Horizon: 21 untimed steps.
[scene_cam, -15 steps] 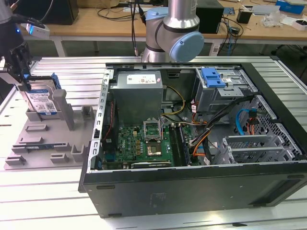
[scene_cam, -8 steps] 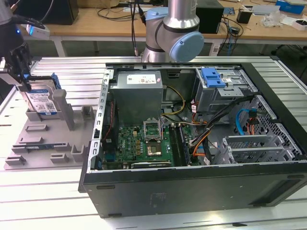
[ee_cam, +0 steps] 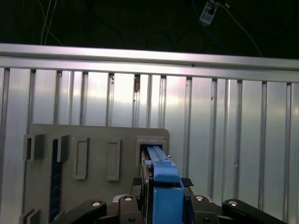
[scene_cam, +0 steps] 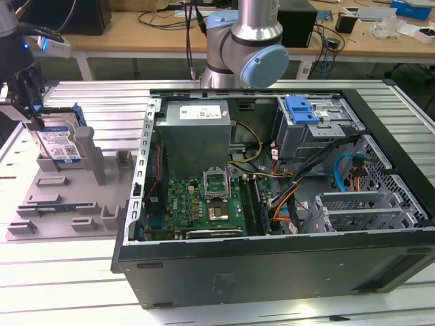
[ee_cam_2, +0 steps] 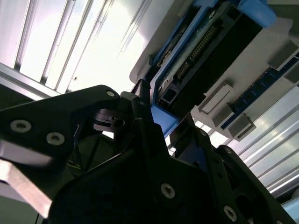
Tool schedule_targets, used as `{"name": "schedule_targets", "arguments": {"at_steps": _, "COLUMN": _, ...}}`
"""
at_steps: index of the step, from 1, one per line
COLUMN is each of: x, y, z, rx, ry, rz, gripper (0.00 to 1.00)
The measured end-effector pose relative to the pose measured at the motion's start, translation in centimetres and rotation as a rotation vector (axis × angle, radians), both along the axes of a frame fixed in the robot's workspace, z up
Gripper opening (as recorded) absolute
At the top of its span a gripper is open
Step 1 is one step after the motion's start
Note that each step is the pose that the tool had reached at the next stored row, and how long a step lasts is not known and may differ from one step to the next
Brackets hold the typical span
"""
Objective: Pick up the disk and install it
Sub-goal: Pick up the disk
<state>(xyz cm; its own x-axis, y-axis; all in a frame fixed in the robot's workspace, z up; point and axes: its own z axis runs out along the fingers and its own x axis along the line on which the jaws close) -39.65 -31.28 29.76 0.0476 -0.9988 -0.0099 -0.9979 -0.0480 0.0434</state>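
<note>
The disk (scene_cam: 62,144) stands on edge in a slot of the grey holder plate (scene_cam: 61,204) at the exterior view's left; its silver face carries a white-and-blue label and a blue frame runs around it. My gripper (scene_cam: 37,123) has come down on the disk's upper corner from above. In the first wrist view the blue frame edge of the disk (ee_cam: 161,186) sits between my black fingers (ee_cam: 138,182), whose pads press on both sides. The second wrist view shows the disk (ee_cam_2: 205,51) from its connector end, with a finger (ee_cam_2: 145,109) against the blue corner.
An open computer case (scene_cam: 272,258) lies at the exterior view's right of the holder plate. Inside it are a grey drive cage with a blue latch (scene_cam: 306,115), a grey power-supply box (scene_cam: 197,132), a green motherboard (scene_cam: 204,204) and loose cables. The ribbed metal table (scene_cam: 68,285) spreads all around.
</note>
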Motion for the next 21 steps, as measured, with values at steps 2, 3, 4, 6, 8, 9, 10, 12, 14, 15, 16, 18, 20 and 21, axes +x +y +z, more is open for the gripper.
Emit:
{"name": "schedule_targets", "arguments": {"at_steps": 2, "x": -0.02, "y": 0.00, "z": -0.07, "rx": 0.0008, "ry": 0.0001, "rz": 0.000, "gripper": 0.41}}
{"name": "schedule_targets", "arguments": {"at_steps": 3, "x": -0.02, "y": 0.00, "z": -0.07, "rx": 0.0008, "ry": 0.0000, "rz": 0.000, "gripper": 0.41}}
{"name": "schedule_targets", "arguments": {"at_steps": 4, "x": -0.02, "y": 0.00, "z": -0.07, "rx": 0.0008, "ry": 0.0001, "rz": 0.000, "gripper": 0.41}}
{"name": "schedule_targets", "arguments": {"at_steps": 6, "x": -0.02, "y": 0.00, "z": -0.07, "rx": 0.0008, "ry": 0.0001, "rz": 0.000, "gripper": 0.41}}
{"name": "schedule_targets", "arguments": {"at_steps": 8, "x": -0.02, "y": 0.00, "z": -0.10, "rx": 0.0009, "ry": -0.0005, "rz": 0.000, "gripper": 0.41}}
{"name": "schedule_targets", "arguments": {"at_steps": 9, "x": -0.02, "y": 0.00, "z": -0.12, "rx": 0.0009, "ry": -0.0013, "rz": 0.000, "gripper": 0.41}}
{"name": "schedule_targets", "arguments": {"at_steps": 10, "x": -0.02, "y": -0.01, "z": -0.14, "rx": 0.0009, "ry": -0.0021, "rz": 0.000, "gripper": 0.41}}
{"name": "schedule_targets", "arguments": {"at_steps": 12, "x": -0.02, "y": 0.00, "z": -0.18, "rx": 0.0008, "ry": -0.0040, "rz": 0.000, "gripper": 0.41}}
{"name": "schedule_targets", "arguments": {"at_steps": 14, "x": -0.02, "y": 0.00, "z": -0.23, "rx": 0.0009, "ry": -0.0061, "rz": 0.000, "gripper": 0.41}}
{"name": "schedule_targets", "arguments": {"at_steps": 15, "x": -0.03, "y": 0.00, "z": -0.24, "rx": 0.0009, "ry": -0.0069, "rz": 0.000, "gripper": 0.41}}
{"name": "schedule_targets", "arguments": {"at_steps": 16, "x": -0.03, "y": 0.00, "z": -0.24, "rx": 0.0009, "ry": -0.0078, "rz": 0.000, "gripper": 0.41}}
{"name": "schedule_targets", "arguments": {"at_steps": 18, "x": -0.03, "y": 0.00, "z": -0.24, "rx": 0.0009, "ry": -0.0084, "rz": 0.000, "gripper": 0.41}}
{"name": "schedule_targets", "arguments": {"at_steps": 20, "x": -0.04, "y": 0.00, "z": -0.24, "rx": 0.0009, "ry": -0.0084, "rz": 0.000, "gripper": 0.41}}
{"name": "schedule_targets", "arguments": {"at_steps": 21, "x": -0.04, "y": 0.00, "z": -0.24, "rx": 0.0009, "ry": -0.0085, "rz": 0.000, "gripper": 0.41}}
